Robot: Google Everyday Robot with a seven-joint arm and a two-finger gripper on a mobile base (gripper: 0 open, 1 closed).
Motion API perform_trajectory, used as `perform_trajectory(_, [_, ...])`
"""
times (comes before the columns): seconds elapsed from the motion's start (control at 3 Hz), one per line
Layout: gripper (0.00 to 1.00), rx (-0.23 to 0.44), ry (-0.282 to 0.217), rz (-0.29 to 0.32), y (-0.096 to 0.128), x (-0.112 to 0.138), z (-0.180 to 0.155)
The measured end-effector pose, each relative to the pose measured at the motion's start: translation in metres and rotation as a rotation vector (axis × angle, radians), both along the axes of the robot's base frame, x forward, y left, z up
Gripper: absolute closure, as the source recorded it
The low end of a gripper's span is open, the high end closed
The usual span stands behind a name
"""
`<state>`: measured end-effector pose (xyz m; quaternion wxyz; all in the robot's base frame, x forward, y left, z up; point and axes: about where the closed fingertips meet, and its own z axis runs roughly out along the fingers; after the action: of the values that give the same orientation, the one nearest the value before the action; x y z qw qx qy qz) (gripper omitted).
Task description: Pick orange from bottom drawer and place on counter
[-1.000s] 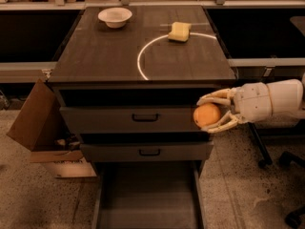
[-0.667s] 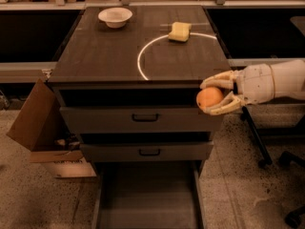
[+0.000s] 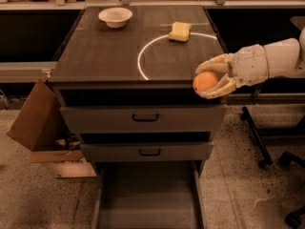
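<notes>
My gripper (image 3: 209, 79) comes in from the right and is shut on the orange (image 3: 205, 81), with one cream finger (image 3: 214, 63) above it and one below. It holds the fruit in the air at the front right corner of the counter (image 3: 109, 51), about level with the counter's top. The counter is dark wood-grain with a white arc line (image 3: 143, 56). The bottom drawer (image 3: 147, 197) is pulled out below, and its grey floor shows nothing on it.
A white bowl (image 3: 115, 16) stands at the counter's back left. A yellow sponge (image 3: 180, 31) lies at the back right on the arc. Two upper black-handled drawers (image 3: 145, 118) are slightly open. A cardboard box (image 3: 40, 128) sits left; chair legs (image 3: 259, 137) at right.
My gripper has risen with the orange from in front of the top drawer to the level of the counter's front right corner.
</notes>
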<state>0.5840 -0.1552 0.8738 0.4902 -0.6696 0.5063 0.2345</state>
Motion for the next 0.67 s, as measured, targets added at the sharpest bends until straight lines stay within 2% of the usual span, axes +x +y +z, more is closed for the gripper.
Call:
perform_trajectory(0.33, [1.0, 0.0, 0.0, 0.0, 0.0, 0.0, 0.0])
perform_trajectory(0.67, [1.0, 0.025, -0.003, -0.069, 0.001, 0.02, 0.017])
